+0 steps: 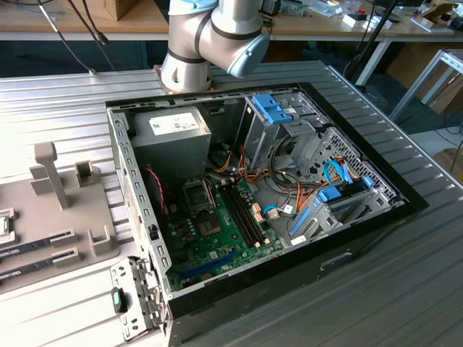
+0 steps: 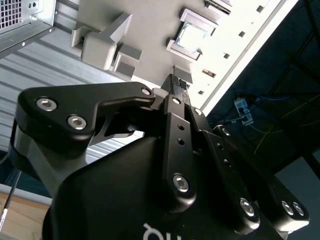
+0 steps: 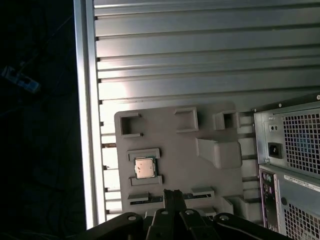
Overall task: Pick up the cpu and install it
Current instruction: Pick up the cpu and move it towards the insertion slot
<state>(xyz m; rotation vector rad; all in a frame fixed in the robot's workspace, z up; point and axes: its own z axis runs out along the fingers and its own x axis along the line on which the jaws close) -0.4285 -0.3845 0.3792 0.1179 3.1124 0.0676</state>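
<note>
The cpu [image 3: 145,167], a small silvery square with a thin green rim, lies flat in a recess of the grey holder plate [image 3: 175,145]. It also shows in the second wrist view as a pale square [image 2: 192,36] and at the exterior view's left edge [image 1: 4,224]. My gripper [image 3: 173,192] hangs above the plate's edge, a short way from the cpu and not touching it. Its black fingers [image 2: 178,85] are pressed together with nothing between them. The open computer case [image 1: 405,206] holds the green motherboard [image 1: 217,235] with its square socket [image 1: 197,191].
The holder plate [image 1: 87,217] carries upright grey blocks [image 1: 49,173] and slots with long memory sticks [image 1: 36,246]. The case's rear panel [image 3: 295,165] stands right beside the plate. Cables [image 1: 289,195], blue drive brackets [image 1: 273,108] and the power supply [image 1: 170,134] crowd the case. The ribbed table ends in a drop [image 3: 40,125].
</note>
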